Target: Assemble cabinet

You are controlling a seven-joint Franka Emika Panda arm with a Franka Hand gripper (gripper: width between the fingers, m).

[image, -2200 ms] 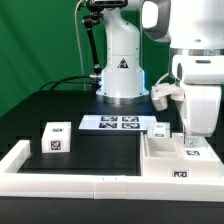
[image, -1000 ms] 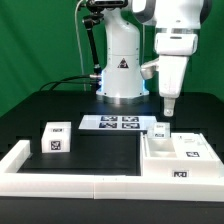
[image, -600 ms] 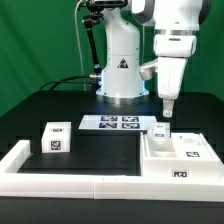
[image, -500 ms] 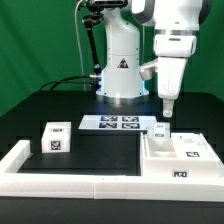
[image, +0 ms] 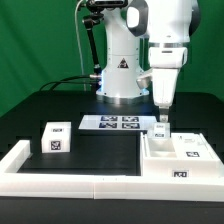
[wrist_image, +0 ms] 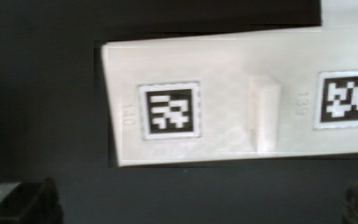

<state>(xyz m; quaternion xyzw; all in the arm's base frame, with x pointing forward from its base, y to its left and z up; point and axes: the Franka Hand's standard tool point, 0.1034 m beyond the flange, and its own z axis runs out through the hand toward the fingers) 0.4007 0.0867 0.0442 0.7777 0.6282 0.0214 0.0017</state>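
Observation:
The cabinet's white box body (image: 178, 152) lies at the exterior view's right, with tagged parts resting in it. A small white tagged block (image: 160, 128) stands just behind it. My gripper (image: 160, 107) hangs straight above this block, open and empty. In the wrist view a white part with two tags (wrist_image: 229, 95) lies below the gripper (wrist_image: 190, 205), and the dark fingertips (wrist_image: 16, 200) show wide apart at the frame's corners. Another white tagged cube (image: 55, 137) stands at the exterior view's left.
The marker board (image: 118, 122) lies in front of the robot base (image: 120, 70). A long low white border rail (image: 70, 182) runs along the front and up the left side. The table is black, with a green curtain behind.
The arm has swung from over the box body toward the exterior view's left. It now hangs a little lower, above the small block behind the body.

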